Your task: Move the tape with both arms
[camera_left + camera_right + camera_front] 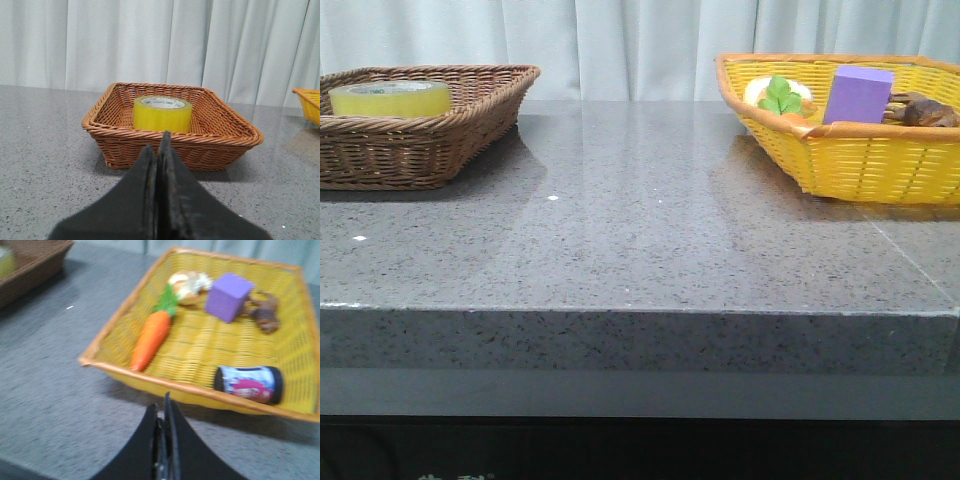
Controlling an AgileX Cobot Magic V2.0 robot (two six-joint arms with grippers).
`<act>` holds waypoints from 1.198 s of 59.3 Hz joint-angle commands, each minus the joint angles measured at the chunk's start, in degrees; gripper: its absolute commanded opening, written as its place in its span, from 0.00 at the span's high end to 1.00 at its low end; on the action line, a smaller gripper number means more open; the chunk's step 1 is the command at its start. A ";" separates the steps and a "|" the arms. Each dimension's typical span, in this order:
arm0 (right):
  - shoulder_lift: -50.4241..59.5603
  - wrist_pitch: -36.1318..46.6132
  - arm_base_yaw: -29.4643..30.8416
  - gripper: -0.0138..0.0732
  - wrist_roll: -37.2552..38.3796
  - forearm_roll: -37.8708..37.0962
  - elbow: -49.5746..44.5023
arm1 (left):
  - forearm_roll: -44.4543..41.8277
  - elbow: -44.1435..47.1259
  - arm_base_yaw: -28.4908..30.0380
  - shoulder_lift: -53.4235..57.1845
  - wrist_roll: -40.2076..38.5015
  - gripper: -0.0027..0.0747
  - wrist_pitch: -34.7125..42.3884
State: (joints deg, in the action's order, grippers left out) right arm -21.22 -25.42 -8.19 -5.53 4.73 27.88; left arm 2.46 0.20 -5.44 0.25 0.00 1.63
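Tape (162, 115) is seated flat inside the brown wicker basket (220, 142); green core lettering is too small to be read. Left gripper (159, 150) and right gripper (162, 412) are closed, nothing held.

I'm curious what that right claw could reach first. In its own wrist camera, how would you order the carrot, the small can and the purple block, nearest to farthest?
From the right gripper:
1. Can, lying by the basket's near rim.
2. Carrot, along the side wall, mid-basket.
3. Purple block, at the back.
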 commanded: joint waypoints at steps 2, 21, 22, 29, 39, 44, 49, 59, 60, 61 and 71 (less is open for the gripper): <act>4.08 10.75 3.72 0.92 -0.48 0.33 -4.64 | 0.40 0.44 -0.43 1.01 -0.57 0.99 4.50; 15.61 21.64 11.07 0.92 -0.38 4.18 -21.23 | 0.40 0.44 -0.43 1.01 -0.57 0.99 4.50; 16.08 21.84 11.12 0.92 -0.38 4.27 -21.70 | 0.40 0.44 -0.43 1.01 -0.57 0.99 4.50; 19.80 23.40 10.96 0.92 -0.38 4.27 -25.65 | 0.40 0.44 -0.43 1.01 -0.57 0.99 4.50; 23.06 25.42 8.91 0.92 -0.38 4.27 -29.05 | 0.40 0.44 -0.43 1.01 -0.57 0.99 4.37; 23.19 25.84 8.01 0.92 -0.43 4.21 -29.03 | 0.40 0.44 -0.43 0.95 -0.57 0.99 4.38; 23.14 25.77 7.94 0.92 -0.43 4.21 -29.03 | 0.40 0.44 -0.43 0.95 -0.57 0.99 4.38; 23.10 25.76 8.17 0.92 -0.43 4.21 -29.03 | 0.40 0.44 -0.43 0.95 -0.57 0.99 4.38; 23.10 25.76 8.17 0.92 -0.43 4.21 -29.03 | 0.40 0.44 -0.43 0.95 -0.57 0.99 4.38; 23.10 25.76 8.17 0.92 -0.43 4.21 -29.03 | 0.40 0.44 -0.43 0.95 -0.57 0.99 4.38; 23.10 25.76 8.17 0.92 -0.43 4.21 -29.03 | 0.40 0.44 -0.43 0.95 -0.57 0.99 4.38</act>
State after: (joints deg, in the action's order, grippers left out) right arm 0.52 -4.87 -0.18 -5.53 8.79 -1.51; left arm 2.46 0.20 -5.44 0.25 0.00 1.67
